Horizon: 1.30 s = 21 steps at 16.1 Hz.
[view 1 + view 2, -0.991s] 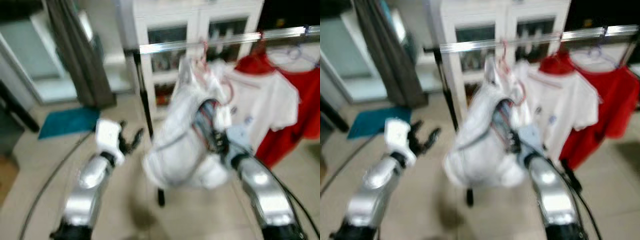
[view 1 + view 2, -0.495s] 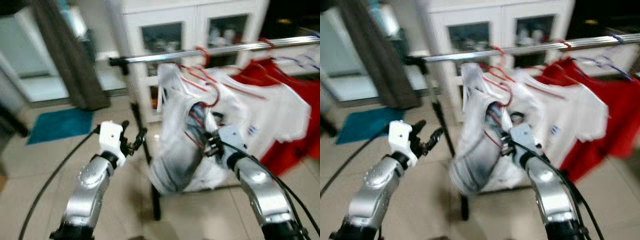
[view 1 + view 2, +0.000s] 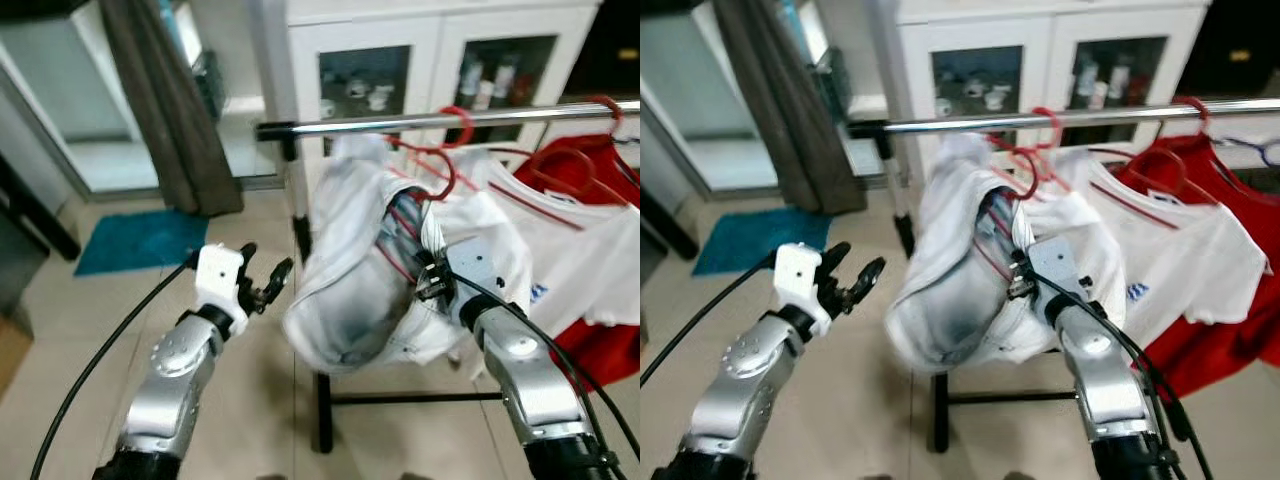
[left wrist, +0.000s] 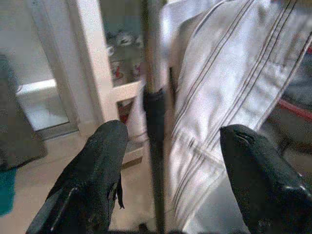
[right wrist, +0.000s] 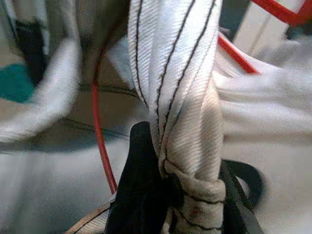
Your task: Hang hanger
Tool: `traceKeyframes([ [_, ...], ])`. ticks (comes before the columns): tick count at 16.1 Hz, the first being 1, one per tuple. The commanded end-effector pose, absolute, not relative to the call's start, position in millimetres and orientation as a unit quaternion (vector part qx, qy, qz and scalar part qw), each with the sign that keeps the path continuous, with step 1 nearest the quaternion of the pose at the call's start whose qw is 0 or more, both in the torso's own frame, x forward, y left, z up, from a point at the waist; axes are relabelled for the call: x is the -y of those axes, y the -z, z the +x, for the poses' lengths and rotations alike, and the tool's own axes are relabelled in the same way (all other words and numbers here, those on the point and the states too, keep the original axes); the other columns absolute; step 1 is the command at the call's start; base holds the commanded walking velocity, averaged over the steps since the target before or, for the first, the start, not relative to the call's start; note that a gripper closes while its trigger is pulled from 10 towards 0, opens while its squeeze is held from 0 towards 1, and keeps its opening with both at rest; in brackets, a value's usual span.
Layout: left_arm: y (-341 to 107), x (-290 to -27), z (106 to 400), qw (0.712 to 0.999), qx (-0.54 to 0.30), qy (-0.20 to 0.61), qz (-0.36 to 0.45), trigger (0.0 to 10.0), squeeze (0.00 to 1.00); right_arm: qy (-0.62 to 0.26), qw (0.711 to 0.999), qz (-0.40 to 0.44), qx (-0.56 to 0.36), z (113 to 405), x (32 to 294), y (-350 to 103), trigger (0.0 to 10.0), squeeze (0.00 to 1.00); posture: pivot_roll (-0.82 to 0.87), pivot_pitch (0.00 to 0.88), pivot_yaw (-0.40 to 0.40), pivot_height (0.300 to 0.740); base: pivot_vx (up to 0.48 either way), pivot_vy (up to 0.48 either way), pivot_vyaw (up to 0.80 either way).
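Since the earlier frames the view has steadied and sharpened, and the red hook that hung short of the rail is still below it, with the right arm's bundle carried level under the bar.

The clothes rail [image 3: 440, 119], a chrome bar on a black upright, crosses in front of a white glass-door cabinet [image 3: 430, 40]. A white shirt [image 3: 575, 255] and a red shirt [image 3: 600, 170] already hang along it to the robot's right. The white striped garment [image 3: 350, 270] droops in a heavy bunch just under the bar, near its free end. Its red hanger [image 3: 452, 150] has the hook below the rail, not over it.

The right gripper [image 5: 170, 195] is pinched tight on a twisted fold of the garment, beside the hanger's red wire. The left gripper [image 3: 262, 280] hovers spread and empty, near the rail's upright.

The hang is not yet done; what remains is bringing the hook up and over the rail, letting go, and letting the cloth fall straight.
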<state>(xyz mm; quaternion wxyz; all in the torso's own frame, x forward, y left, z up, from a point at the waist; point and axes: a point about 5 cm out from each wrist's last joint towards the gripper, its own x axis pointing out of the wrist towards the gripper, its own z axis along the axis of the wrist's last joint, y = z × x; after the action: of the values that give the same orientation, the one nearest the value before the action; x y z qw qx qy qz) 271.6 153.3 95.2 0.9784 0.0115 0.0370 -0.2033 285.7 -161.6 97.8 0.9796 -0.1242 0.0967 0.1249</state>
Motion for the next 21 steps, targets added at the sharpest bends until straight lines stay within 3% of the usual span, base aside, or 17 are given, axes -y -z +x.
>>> traceKeyframes([
  [1, -97, -157, 272, 0.979, -0.035, 0.201, 0.019, 10.0, 0.00, -0.133, 0.983, -0.119, -0.034, 291, 153, -120, 10.0, 0.00, -0.03, 0.000, 0.085, 0.740, 0.000, 0.000, 0.00],
  [5, -97, -156, 271, 0.978, -0.037, 0.205, 0.022, 10.0, 0.00, -0.116, 0.989, -0.092, -0.022, 295, 154, -125, 10.0, 0.00, -0.03, 0.000, 0.085, 0.740, 0.000, 0.000, 0.00],
  [13, -95, -155, 270, 0.975, -0.041, 0.214, 0.029, 10.0, 0.00, 0.075, 0.992, -0.098, -0.042, 313, 219, -125, 10.0, 0.00, -0.03, 0.000, 0.087, 0.740, 0.000, 0.000, 0.00],
  [14, -95, -155, 270, 0.975, -0.043, 0.216, 0.030, 10.0, 0.00, 0.115, 0.986, -0.111, -0.052, 313, 239, -124, 10.0, 0.00, -0.03, 0.000, 0.087, 0.740, 0.000, 0.000, 0.00],
  [17, -94, -155, 270, 0.975, -0.044, 0.218, 0.030, 10.0, 0.00, 0.145, 0.981, -0.122, -0.051, 312, 255, -127, 10.0, 0.00, -0.03, 0.000, 0.093, 0.740, 0.000, 0.000, 0.00],
  [20, -94, -155, 270, 0.974, -0.044, 0.220, 0.031, 10.0, 0.00, 0.095, 0.989, -0.107, -0.035, 314, 244, -129, 10.0, 0.00, -0.03, 0.000, 0.096, 0.740, 0.000, 0.000, 0.00],
  [21, -94, -155, 270, 0.974, -0.043, 0.219, 0.031, 10.0, 0.00, 0.041, 0.994, -0.103, -0.022, 313, 224, -129, 10.0, 0.00, -0.03, 0.000, 0.096, 0.740, 0.000, 0.000, 0.00],
])
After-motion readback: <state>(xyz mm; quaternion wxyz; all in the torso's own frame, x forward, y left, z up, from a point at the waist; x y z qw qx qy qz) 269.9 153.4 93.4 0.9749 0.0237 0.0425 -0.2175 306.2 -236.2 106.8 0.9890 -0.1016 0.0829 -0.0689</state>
